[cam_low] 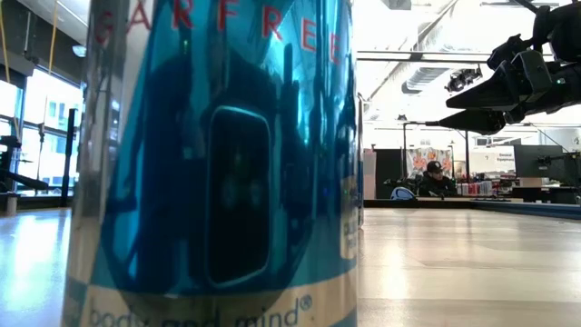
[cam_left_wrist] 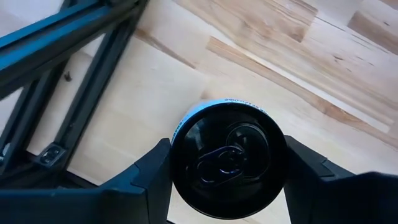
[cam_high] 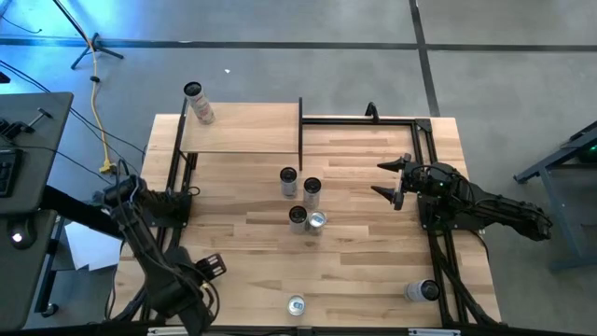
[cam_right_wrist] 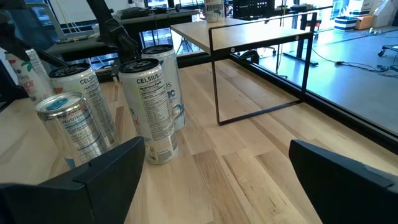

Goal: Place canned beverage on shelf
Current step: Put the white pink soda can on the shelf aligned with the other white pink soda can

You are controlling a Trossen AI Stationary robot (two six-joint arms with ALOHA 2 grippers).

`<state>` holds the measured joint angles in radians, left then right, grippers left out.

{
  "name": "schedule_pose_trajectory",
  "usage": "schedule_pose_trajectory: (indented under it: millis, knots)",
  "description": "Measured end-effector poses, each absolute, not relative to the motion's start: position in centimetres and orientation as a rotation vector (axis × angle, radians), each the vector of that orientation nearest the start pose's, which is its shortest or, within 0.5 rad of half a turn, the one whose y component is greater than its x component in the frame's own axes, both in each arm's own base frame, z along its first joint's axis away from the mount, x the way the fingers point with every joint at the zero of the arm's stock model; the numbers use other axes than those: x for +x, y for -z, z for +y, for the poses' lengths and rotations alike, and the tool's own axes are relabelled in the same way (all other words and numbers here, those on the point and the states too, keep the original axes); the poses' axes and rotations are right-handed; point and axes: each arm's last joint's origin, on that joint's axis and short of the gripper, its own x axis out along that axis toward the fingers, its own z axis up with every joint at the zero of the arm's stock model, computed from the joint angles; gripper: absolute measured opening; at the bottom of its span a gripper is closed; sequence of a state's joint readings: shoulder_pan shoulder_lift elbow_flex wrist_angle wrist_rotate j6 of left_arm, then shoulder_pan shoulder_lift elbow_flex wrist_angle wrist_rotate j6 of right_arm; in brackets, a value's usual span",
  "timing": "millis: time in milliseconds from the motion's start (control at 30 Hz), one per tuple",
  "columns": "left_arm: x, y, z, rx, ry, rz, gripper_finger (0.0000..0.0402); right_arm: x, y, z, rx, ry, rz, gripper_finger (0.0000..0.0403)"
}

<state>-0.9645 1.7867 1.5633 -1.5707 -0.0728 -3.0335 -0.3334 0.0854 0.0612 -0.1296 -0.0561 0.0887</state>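
Observation:
In the left wrist view a canned beverage (cam_left_wrist: 227,163) with a black top stands upright between the fingers of my left gripper (cam_left_wrist: 227,186), which is shut on it. In the high view that gripper (cam_high: 207,271) is at the table's near left and hides the can. The shelf (cam_high: 247,129), a pale board on thin black posts, stands at the far left and carries one can (cam_high: 198,101) on its far left corner. My right gripper (cam_high: 392,180) hovers open and level at the right, pointing toward several cans (cam_high: 303,201) mid-table. My left gripper pinches the can between its two fingers (cam_left_wrist: 152,171), which lie against opposite sides of the can just below its top rim (cam_left_wrist: 176,155). They come from above, pointing steeply down. The can is upright; whether its bottom rests on the table I cannot tell.
A blue can (cam_high: 296,304) stands at the near edge and fills the low view (cam_low: 218,163). Another can (cam_high: 422,291) stands at the near right. Black frame rails (cam_high: 434,187) run along the table's left and right sides and its far right edge. Bare wood lies between the left gripper and the shelf.

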Motion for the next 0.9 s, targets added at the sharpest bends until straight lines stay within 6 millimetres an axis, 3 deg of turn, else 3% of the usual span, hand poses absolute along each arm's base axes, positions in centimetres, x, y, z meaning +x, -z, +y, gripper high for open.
schedule_pose_trajectory:
  millis: [167, 533, 900]
  knots:
    - [19.3, -27.7, -23.3, -1.337, -1.594, 0.795, 0.0189, 9.4, -16.5, -3.1, 0.118, 0.284, 0.139, 0.0387]
    - [21.8, -27.3, -17.8, -1.121, -1.496, 0.822, 0.0189, 9.4, -16.5, -3.1, 0.118, 0.284, 0.139, 0.0387]
    - [22.0, -28.1, -11.0, -0.990, -1.456, 0.811, 0.0189, 9.4, -16.5, -3.1, 0.118, 0.283, 0.139, 0.0387]
